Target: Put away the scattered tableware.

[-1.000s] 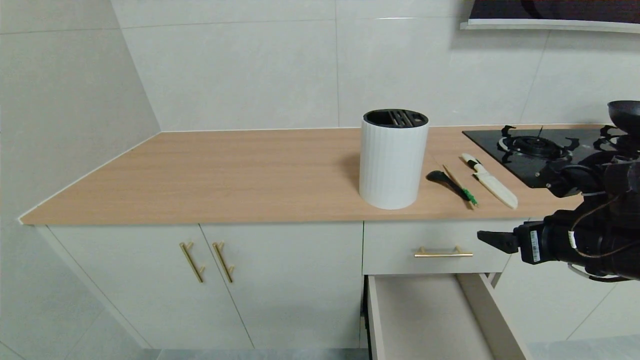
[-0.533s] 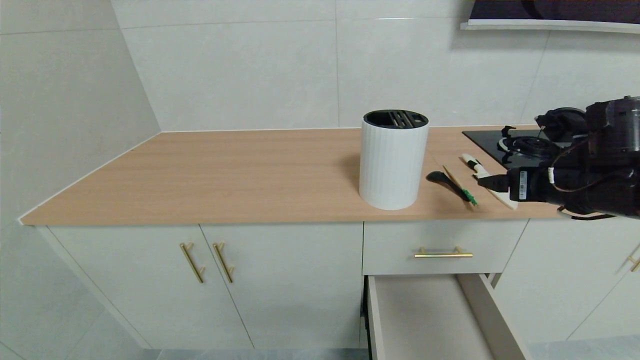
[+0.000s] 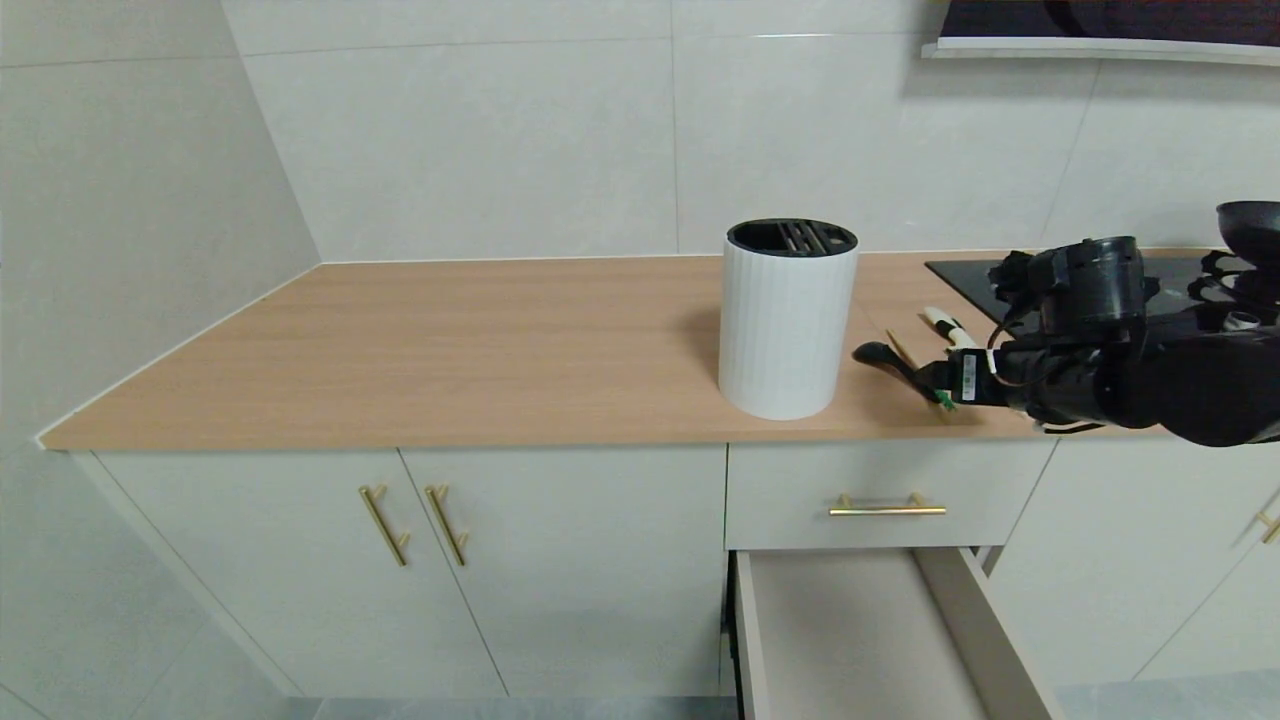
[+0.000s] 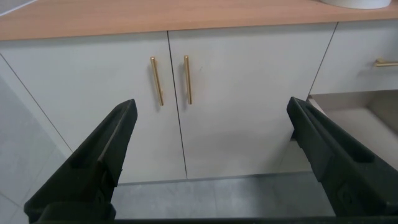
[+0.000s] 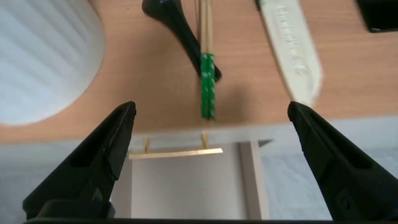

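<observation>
**Head view:** right gripper sits at the counter's front edge, over the green end of the chopsticks; the arm hides part of the knife.

**Right wrist view:** jaws spread wide and empty. The chopsticks lie between them, long axis pointing straight ahead, beside the black spoon; their far ends are cut off.

**Left wrist view:** left gripper is spread, facing the cabinet doors; the right arm is judged nearer.

We see bright, even light, approx. from upper right: white holder throws a soft shadow leftward on the counter. Wall tiles lean w/ wide-angle warp.
</observation>
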Motion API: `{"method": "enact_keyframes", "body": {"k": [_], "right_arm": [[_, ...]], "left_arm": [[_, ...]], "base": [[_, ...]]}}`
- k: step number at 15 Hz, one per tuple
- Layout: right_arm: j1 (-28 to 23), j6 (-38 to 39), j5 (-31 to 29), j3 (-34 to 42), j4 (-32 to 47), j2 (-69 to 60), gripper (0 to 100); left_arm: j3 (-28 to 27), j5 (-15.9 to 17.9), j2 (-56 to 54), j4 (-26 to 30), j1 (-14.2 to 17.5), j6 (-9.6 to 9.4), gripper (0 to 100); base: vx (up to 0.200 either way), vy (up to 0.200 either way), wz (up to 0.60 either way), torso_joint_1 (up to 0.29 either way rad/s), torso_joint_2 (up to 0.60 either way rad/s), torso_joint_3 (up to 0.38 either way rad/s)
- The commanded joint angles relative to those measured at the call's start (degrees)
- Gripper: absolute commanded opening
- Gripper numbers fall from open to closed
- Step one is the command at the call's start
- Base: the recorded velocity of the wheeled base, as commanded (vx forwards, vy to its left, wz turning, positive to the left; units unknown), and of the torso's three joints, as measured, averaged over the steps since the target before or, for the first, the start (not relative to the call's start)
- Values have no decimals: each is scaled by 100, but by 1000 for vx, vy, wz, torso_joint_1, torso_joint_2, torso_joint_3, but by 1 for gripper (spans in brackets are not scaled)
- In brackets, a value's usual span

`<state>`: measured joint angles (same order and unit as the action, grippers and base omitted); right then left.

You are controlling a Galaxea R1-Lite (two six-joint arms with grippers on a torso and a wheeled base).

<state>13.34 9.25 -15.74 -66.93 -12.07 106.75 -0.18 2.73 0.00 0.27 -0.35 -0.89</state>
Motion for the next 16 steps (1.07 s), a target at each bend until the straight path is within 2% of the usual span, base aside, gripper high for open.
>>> {"method": "enact_keyframes", "body": {"k": [1, 8, 16], "right_arm": [[2, 6, -8, -5, -138, 452, 100], [-59, 24, -17, -31, -595, 812, 100], [-103, 42, -87, -110, -604, 926, 100]], "left_arm": [[1, -1, 9, 0, 0, 1, 100], [1, -1, 9, 0, 0, 1, 100], [1, -1, 9, 0, 0, 1, 100]], "base": [[0, 0, 0, 0, 0, 0], [0, 0, 0, 0, 0, 0], [0, 0, 0, 0, 0, 0]]}}
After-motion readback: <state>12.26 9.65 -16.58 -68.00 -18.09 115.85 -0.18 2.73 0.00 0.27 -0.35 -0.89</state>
